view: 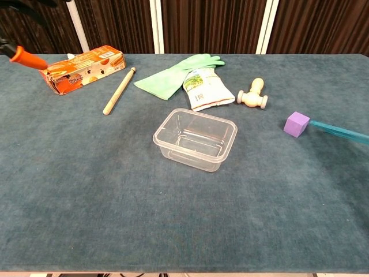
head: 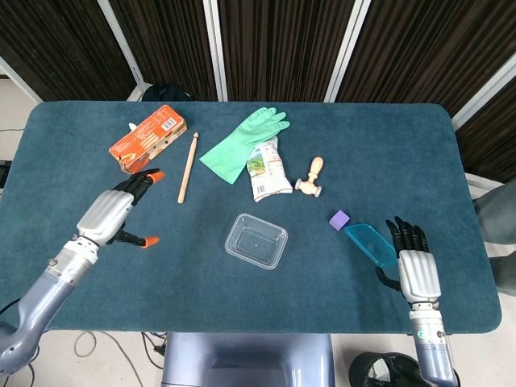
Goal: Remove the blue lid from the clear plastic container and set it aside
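Table (head: 242, 306) edge near blue lid (head: 370, 244)

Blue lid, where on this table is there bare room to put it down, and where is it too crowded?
The blue lid sits by the right hand, beside the purple cube. Bare cloth lies in front of the clear container and along the table's right side. The back is crowded: orange box, wooden stick, green glove, snack bag, wooden stamp.

lid off, container open

the clear plastic container (head: 256, 240) sits upright and uncovered at frame centre; the blue lid (head: 370, 244), translucent and tilted, lies well apart at lower right, its low edge thin in the chest view.
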You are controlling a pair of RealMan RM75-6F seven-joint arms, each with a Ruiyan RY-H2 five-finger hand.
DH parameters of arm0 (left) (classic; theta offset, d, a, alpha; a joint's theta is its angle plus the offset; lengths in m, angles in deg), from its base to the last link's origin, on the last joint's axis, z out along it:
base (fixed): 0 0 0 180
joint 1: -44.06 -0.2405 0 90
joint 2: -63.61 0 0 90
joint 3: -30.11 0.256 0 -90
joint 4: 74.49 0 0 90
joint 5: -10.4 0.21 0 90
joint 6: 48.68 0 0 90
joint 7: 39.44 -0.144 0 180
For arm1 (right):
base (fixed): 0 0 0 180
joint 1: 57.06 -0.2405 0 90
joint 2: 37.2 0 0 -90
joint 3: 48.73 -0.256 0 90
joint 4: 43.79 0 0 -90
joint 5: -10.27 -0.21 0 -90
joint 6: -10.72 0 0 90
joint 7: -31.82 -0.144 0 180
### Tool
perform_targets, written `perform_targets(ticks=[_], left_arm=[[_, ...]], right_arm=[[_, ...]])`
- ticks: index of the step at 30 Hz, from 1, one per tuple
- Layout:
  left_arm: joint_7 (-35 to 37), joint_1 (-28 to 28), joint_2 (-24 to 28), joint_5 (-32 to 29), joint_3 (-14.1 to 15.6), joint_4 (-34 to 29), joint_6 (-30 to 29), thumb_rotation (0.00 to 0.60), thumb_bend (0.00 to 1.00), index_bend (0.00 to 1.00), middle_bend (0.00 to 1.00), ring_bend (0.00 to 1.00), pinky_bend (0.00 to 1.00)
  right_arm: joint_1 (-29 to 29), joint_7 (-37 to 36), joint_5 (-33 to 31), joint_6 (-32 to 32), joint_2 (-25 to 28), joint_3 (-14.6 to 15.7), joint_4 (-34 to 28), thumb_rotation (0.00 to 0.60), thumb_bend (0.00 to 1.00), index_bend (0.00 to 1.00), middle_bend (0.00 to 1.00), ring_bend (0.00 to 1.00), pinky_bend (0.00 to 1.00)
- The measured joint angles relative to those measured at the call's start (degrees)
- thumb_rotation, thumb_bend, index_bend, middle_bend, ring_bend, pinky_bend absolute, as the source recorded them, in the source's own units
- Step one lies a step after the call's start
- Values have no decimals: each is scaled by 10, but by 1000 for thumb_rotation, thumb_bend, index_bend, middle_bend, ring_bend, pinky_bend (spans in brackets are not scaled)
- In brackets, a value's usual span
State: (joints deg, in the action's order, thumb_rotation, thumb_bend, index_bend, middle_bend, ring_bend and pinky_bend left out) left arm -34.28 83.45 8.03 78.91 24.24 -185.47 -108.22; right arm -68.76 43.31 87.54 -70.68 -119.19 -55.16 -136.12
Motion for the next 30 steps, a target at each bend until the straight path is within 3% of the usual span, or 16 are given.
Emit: perform_targets(ticks=[8,14,19,24,30], left_arm=[[11,-54,29,59,27,-3,-49,600,36,0,0,0,122],[-12,-119,38,119,73,-3,-112,600,36,0,0,0,85],[-48,-186,37,155,115,7,-176,600,36,0,0,0,26],[-79,-261,19,188,147,49,-253,600,34,0,0,0,3],[-103,-315,-11,206,155,140,-324,600,33,0,0,0,0]], right_arm=[[24,-16,30,-20,74,23,-40,600,325,0,15,0,0],[48,-22,38,-28,130,45,-57,600,312,0,0,0,0],[60,-4,56,-33,171,65,-65,600,236,0,0,0,0],[79,1,62,-39,189,81,-71,600,216,0,0,0,0],[88,4,60,-55,192,77,-72,600,214,0,0,0,0]])
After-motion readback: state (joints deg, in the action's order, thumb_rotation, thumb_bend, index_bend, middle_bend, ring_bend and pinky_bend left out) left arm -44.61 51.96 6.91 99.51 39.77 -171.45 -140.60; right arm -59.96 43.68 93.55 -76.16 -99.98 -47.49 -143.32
